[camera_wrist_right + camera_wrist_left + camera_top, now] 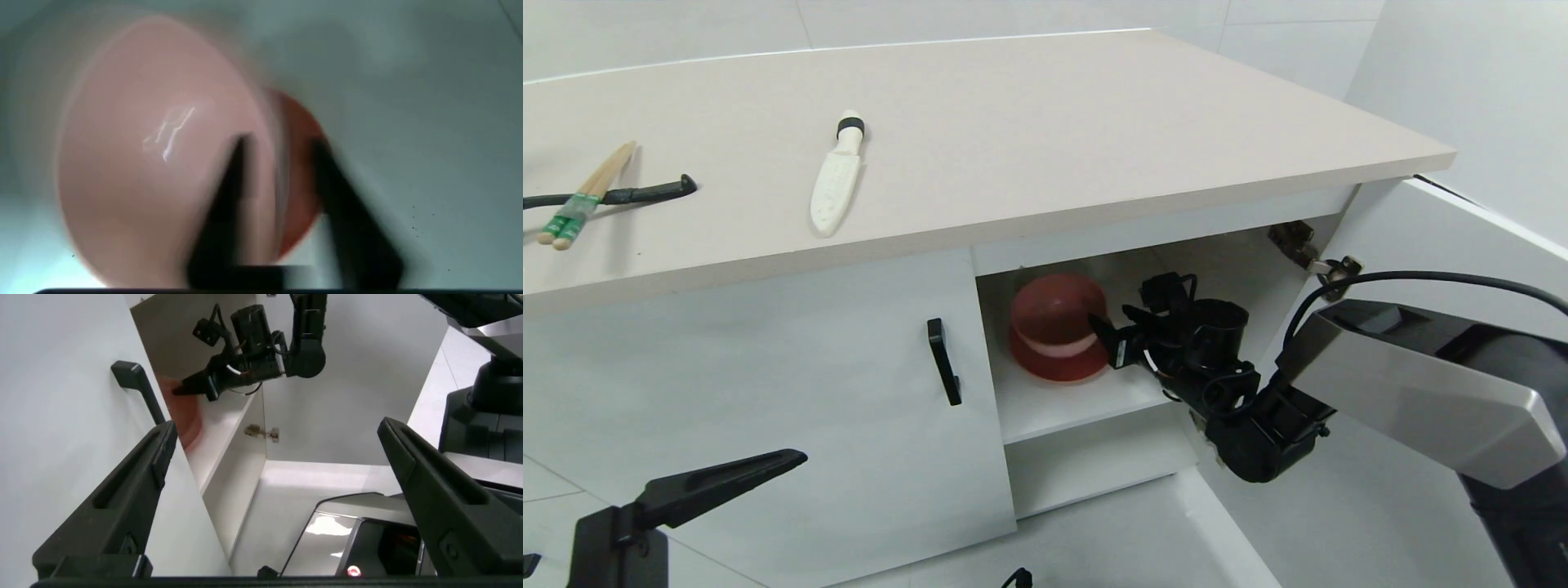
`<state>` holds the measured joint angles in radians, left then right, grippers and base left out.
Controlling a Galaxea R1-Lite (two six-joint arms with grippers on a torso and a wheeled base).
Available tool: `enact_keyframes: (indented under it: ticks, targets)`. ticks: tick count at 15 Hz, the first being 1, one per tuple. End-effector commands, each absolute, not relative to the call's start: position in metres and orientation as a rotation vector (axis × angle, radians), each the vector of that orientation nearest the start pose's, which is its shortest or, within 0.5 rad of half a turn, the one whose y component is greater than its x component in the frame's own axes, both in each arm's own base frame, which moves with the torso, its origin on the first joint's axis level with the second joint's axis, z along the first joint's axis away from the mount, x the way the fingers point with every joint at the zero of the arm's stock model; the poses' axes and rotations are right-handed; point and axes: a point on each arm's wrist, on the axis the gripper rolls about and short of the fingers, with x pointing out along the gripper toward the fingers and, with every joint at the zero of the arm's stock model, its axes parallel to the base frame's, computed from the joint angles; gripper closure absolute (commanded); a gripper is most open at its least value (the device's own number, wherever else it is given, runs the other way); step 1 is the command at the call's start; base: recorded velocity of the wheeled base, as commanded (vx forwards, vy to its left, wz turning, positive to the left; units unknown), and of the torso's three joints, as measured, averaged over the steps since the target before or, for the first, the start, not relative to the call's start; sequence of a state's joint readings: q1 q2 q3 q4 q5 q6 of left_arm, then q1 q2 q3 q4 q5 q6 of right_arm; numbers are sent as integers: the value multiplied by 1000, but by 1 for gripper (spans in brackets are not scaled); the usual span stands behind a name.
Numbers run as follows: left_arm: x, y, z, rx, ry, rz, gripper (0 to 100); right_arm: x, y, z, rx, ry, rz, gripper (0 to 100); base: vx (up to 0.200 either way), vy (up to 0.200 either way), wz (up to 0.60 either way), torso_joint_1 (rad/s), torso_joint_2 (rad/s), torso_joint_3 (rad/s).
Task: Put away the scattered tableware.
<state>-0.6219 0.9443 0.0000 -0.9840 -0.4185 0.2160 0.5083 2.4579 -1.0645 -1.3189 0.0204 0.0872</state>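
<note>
Head view: the bowl (1054,318) is inside the open cabinet (1086,408), tilted over its shelf. My right gripper (1101,331) is at the bowl's near rim. Up on the counter (1094,122) lie the rest of the things: one pair of chopsticks (584,196), so two sticks, near its left end, and one sheathed knife (836,175) closer to the middle. A black cord (645,193) lies against the chopsticks, and I can't say what it is. I count one bowl for sure. The pale band across it could be its own inside or a second bowl, and I can't tell which. The cabinet's left door (768,392) is closed.

Left wrist view: my left gripper (274,498) is spread wide and holds nothing. It hangs low in front of the closed door. Farther off, the right gripper's tip looks drawn to a point at the pink blur of the bowl.

Right wrist view: the fingers (225,212) straddle the bowl's rim, one inside and one outside — I read that as letting go of the wall.

My judgement is that the bowl is light, stiff and glossy, so it will be slippery. The rim is the only real hold, and a deeper bite is better. The chopsticks are light and likely to roll — take both together at mid-length. The knife is rigid in its sheath, so grip it across the handle.
</note>
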Motion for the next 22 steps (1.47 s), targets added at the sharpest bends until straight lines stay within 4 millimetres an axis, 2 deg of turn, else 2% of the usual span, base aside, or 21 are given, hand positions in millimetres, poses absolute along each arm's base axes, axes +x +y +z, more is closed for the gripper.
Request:
enact_keyframes:
  ticks: [1, 3, 5, 8, 10, 11, 12, 15, 19, 22]
  targets:
    - [67, -59, 149, 194, -147, -1032, 0, 383, 217, 20, 66, 102, 533, 0, 0, 0, 0, 0, 0, 0]
    - [67, -59, 149, 194, -147, -1032, 0, 380, 223, 23, 73, 71, 548, 0, 0, 0, 0, 0, 0, 0]
    - [67, -59, 149, 194, -148, -1032, 0, 372, 229, 43, 91, -2, 573, 0, 0, 0, 0, 0, 0, 0]
    - [67, -59, 149, 193, -149, -1032, 0, 333, 226, 81, 91, -10, 618, 0, 0, 0, 0, 0, 0, 0]
    - [67, -59, 149, 193, -147, -1032, 0, 293, 210, 95, 16, 15, 638, 0, 0, 0, 0, 0, 0, 0]
    - [67, -59, 149, 193, -147, -1032, 0, 283, 202, 97, -18, 22, 638, 0, 0, 0, 0, 0, 0, 0]
    - [67, -59, 149, 193, -143, -1032, 0, 250, 178, 103, -106, 43, 616, 0, 0, 0, 0, 0, 0, 0]
    - [67, -58, 146, 197, -112, -1028, 0, 204, 143, 124, -109, 17, 594, 0, 0, 0, 0, 0, 0, 0]
    - [68, -57, 146, 199, -110, -1010, 0, 173, 116, 146, -129, -71, 560, 0, 0, 0, 0, 0, 0, 0]
    - [67, -56, 141, 203, -61, -1014, 0, 151, 94, 142, -173, -67, 501, 0, 0, 0, 0, 0, 0, 0]
